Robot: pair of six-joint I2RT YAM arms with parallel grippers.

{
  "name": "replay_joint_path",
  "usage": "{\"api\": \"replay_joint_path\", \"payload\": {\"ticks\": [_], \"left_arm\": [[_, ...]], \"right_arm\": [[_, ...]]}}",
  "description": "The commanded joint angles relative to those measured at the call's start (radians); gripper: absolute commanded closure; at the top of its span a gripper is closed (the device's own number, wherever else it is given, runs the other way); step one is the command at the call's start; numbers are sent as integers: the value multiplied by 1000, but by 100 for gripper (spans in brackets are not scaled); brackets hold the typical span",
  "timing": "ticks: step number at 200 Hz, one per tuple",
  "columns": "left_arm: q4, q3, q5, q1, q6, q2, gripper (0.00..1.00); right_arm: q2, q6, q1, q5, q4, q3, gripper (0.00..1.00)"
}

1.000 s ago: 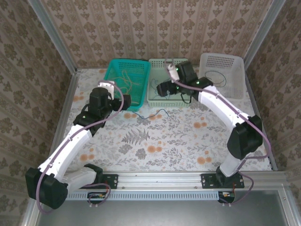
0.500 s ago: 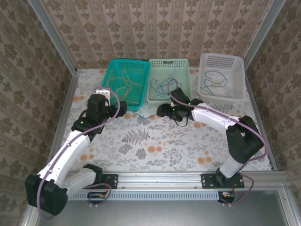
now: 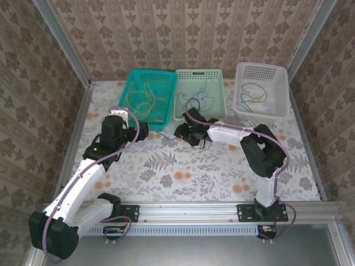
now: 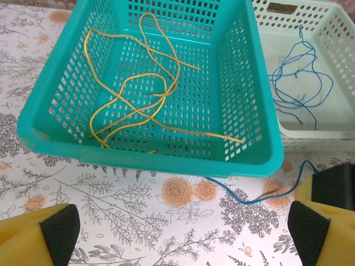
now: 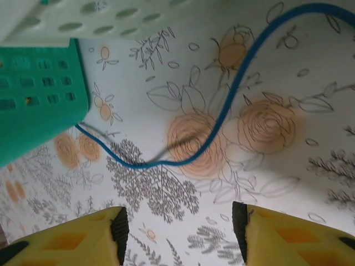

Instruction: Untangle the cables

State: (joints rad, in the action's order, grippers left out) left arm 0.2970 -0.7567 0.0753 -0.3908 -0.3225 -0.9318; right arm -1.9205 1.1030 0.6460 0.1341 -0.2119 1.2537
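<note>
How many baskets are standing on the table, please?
3: the teal basket back left, the pale green basket in the middle, the white basket back right.

Thin yellow cables (image 4: 161,94) loop in the left teal basket (image 4: 166,158), blue cables (image 4: 299,77) in the middle mint basket (image 4: 333,138), dark cables (image 3: 256,91) in the right white basket (image 3: 277,72), and a loose blue cable (image 5: 222,116) snakes across the counter (image 4: 111,205).

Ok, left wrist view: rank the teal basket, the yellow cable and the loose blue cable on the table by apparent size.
1. teal basket
2. yellow cable inside it
3. loose blue cable, smallest, though one end is hidden
</note>
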Motion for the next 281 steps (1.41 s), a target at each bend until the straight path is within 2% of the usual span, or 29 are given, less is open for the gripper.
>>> {"api": "replay_joint_path", "payload": {"ticks": [1, 60, 87, 111, 133, 158, 173, 197, 245, 281], "left_arm": [[-21, 14, -6, 11, -25, 20, 0], [-21, 23, -9, 21, -24, 43, 0], [-19, 25, -11, 24, -24, 48, 0], [-14, 25, -12, 25, -24, 55, 0], [-14, 28, -11, 27, -26, 61, 0], [-15, 30, -14, 28, -32, 59, 0], [-17, 33, -14, 27, -37, 60, 0], [-15, 36, -6, 29, -36, 59, 0], [-13, 42, 8, 36, -37, 63, 0], [-28, 50, 3, 50, -50, 61, 0]], "right_arm": [[-41, 48, 1, -57, -28, 52, 48], [-134, 76, -2, -110, -49, 85, 49], [-151, 103, -2, -139, -24, 86, 55], [-150, 110, 3, -147, -14, 67, 67], [-141, 106, 3, -154, -12, 38, 86], [-99, 108, 8, -149, 7, -15, 97], [-59, 105, 18, -154, 15, -51, 100], [19, 81, 37, -151, 22, -90, 100], [197, -76, 82, -160, -81, -115, 100], [344, -194, 122, -197, -82, -148, 100]]}}
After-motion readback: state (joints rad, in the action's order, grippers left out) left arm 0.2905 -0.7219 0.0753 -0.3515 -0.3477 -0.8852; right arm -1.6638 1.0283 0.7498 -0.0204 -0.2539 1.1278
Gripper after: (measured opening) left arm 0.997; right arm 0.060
